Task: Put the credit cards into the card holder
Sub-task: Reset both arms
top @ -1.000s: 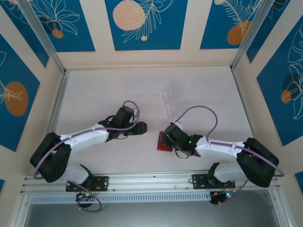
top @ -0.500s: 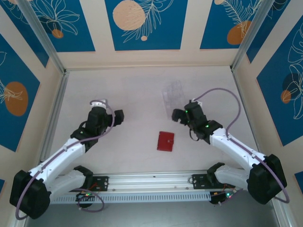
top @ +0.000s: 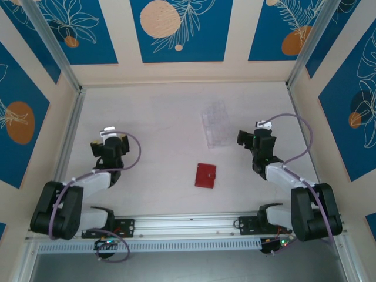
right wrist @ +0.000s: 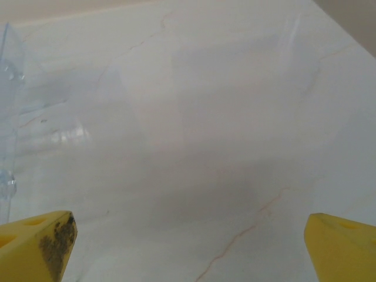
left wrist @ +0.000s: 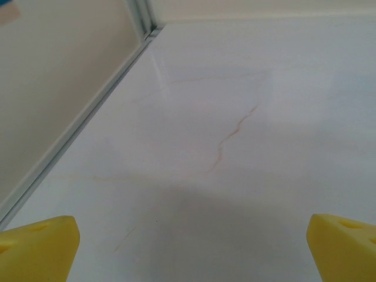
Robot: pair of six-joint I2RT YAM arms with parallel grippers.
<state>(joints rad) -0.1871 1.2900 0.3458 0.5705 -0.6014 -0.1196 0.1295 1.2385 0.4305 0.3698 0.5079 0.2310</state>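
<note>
I am holding my left claw wide open, its yellow fingers sitting at the two bottom corners of the left wrist view with nothing between them. It is hovering over the bare tabletop on the left side, near the metal rail that runs along the foot of the side wall. A thin reddish vein in the pale surface is running away ahead of it.

I am also keeping my right claw spread wide and holding nothing. One of its fingers in the right wrist view is showing dark smudges. It is hanging over the right side of the tabletop, just beside the clear plastic tray, whose edge is showing at the left of that view.

The red card holder is lying closed and flat between my two arms, well apart from both claws and nearer to the front edge than the tray is. It is nearly square. Its slightly longer side is running from the near edge toward the far wall, with the far end leaning a little to the right. I cannot tell which side its fold is on. The tray is sitting beyond it, its long axis also running near to far.
</note>
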